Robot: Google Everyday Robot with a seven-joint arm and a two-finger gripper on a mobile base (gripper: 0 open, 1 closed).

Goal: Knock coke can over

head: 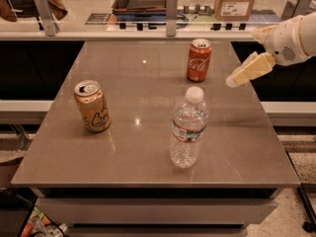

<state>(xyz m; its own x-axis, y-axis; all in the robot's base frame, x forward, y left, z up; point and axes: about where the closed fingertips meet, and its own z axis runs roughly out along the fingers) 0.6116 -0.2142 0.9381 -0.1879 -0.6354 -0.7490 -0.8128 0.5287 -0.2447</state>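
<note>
Standing upright: two metal cans, the red coke can (pixel 199 59) and tan can (pixel 92 106), one plastic bottle (pixel 187 130); cream gripper (pixel 232 81) upper right, empty, whether open or closed cannot be told.

Claw (pixel 235 79) right of coke can (pixel 199 59), apart; water bottle (pixel 188 128) before both.

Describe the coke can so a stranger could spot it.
On the grey-brown table, look toward the far right, just left of the gripper hovering at the right side. The coke can stands upright there, red-orange with white script, unlike the tan-gold can at left and the clear water bottle in front.
</note>
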